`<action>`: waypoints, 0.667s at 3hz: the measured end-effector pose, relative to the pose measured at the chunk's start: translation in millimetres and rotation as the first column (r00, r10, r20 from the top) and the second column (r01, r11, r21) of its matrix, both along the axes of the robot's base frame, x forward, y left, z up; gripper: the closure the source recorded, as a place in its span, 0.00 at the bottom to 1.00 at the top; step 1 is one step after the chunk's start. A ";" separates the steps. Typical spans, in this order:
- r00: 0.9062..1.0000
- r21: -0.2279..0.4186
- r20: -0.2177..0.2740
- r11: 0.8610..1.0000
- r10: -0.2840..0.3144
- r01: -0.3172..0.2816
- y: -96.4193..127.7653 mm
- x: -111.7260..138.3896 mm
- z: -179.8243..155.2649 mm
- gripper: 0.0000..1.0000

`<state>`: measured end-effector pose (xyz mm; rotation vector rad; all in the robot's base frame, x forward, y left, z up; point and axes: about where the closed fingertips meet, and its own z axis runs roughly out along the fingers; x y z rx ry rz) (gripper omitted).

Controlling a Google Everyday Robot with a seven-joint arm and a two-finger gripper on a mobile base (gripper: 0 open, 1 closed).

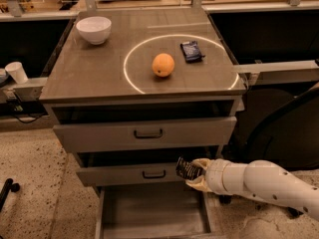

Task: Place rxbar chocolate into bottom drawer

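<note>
Rxbar chocolate (185, 169): clamped in your end effector (193, 174), at the drawer's right rear corner.
Bottom drawer (149, 214): open; its floor lies at 7 o'clock from the bar.

Bowl (93, 29) back-left on cabinet top (94, 71), orange (163, 64) centre, packet (191, 51) just right-behind it. Gripper (194, 173) clamps rxbar chocolate (185, 168) before middle drawer (119, 175) right end, above pulled-out bottom drawer (149, 215).

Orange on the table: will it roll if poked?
Probably: the round orange fruit sits loose on the flat grey tabletop, so a poke could roll it. Its plump shape suggests firm, not squishy. The end effector holds the black snack-bar wrapper above the open grey bottom drawer.
</note>
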<state>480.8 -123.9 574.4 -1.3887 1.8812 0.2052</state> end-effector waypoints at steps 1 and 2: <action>1.000 0.000 0.000 1.000 0.000 0.000 0.0 0.0 -0.1 1.00; 1.000 -0.020 -0.012 1.000 0.012 -0.012 -0.9 5.7 -41.7 1.00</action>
